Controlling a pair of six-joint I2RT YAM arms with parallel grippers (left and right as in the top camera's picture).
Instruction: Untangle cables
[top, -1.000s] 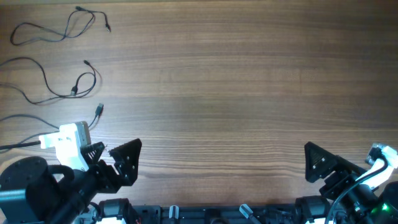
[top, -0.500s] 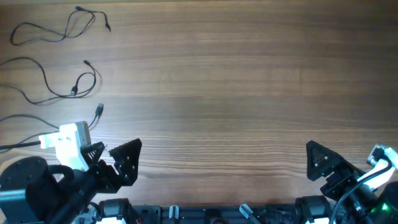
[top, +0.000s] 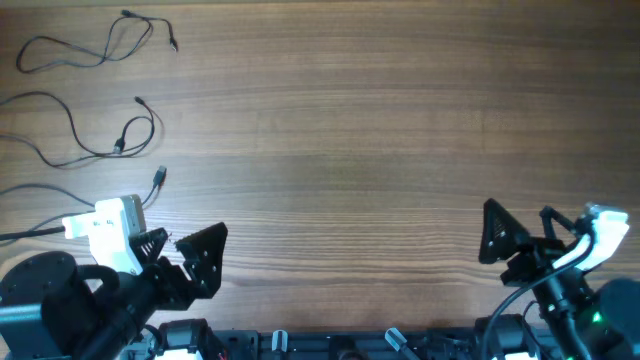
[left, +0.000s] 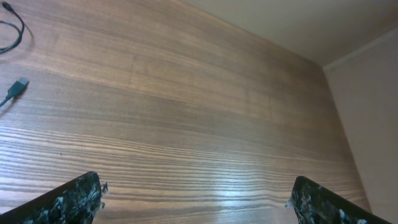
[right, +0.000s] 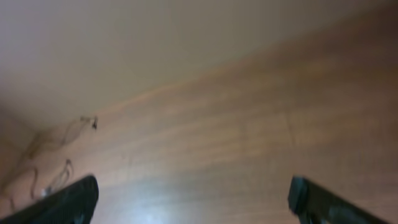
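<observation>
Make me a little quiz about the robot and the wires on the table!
1. True or false: the wires are knotted into one ball.
2. Which fingers are closer to the wires? A: left fingers. B: right fingers.
3. Fill in: both pairs of fingers are ___ and hold nothing.
Key: 1 false, they lie loose and spread out. 2 A. 3 open.
</observation>
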